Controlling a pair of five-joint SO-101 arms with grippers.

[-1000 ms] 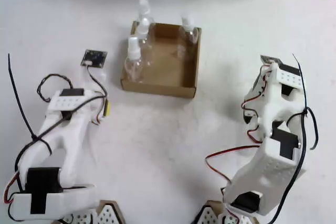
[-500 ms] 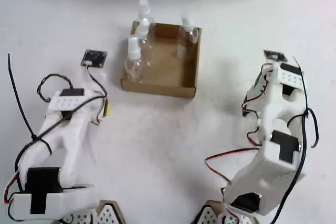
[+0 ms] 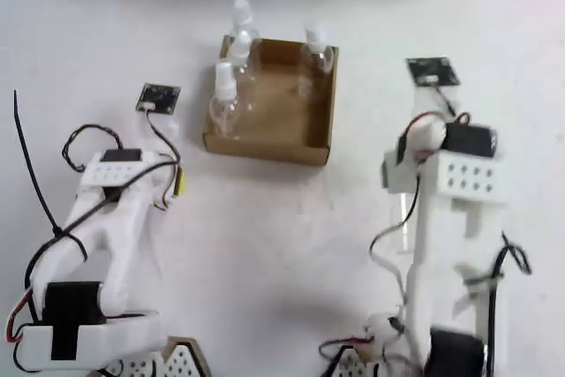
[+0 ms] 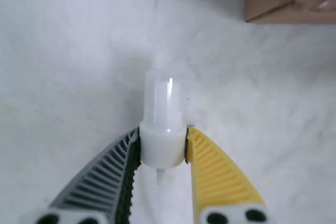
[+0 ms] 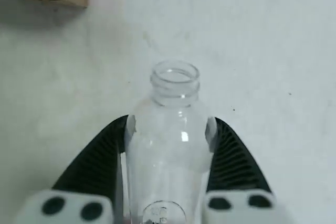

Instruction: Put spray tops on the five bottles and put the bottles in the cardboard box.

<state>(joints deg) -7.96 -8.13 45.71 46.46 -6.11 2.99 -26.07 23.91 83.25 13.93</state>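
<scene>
Left wrist view: left claw (image 4: 163, 136) pinched tight on white spray top (image 4: 163, 111) over desk (image 4: 63, 51); cardboard box (image 4: 286, 1) corner beyond

Right wrist view: right claw (image 5: 170, 123) clamped round clear bottle (image 5: 169, 150), neck open

High view: four capped bottles (image 3: 225, 99) at box, three along left side, one at far right corner; left arm (image 3: 110, 209) folded low left of box, right arm (image 3: 450, 183) stretched forward on right

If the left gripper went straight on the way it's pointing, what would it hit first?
Probably nothing: the left gripper, shut on a spray top, points over bare table, with the cardboard box off to one side. Depth is unclear.
</scene>
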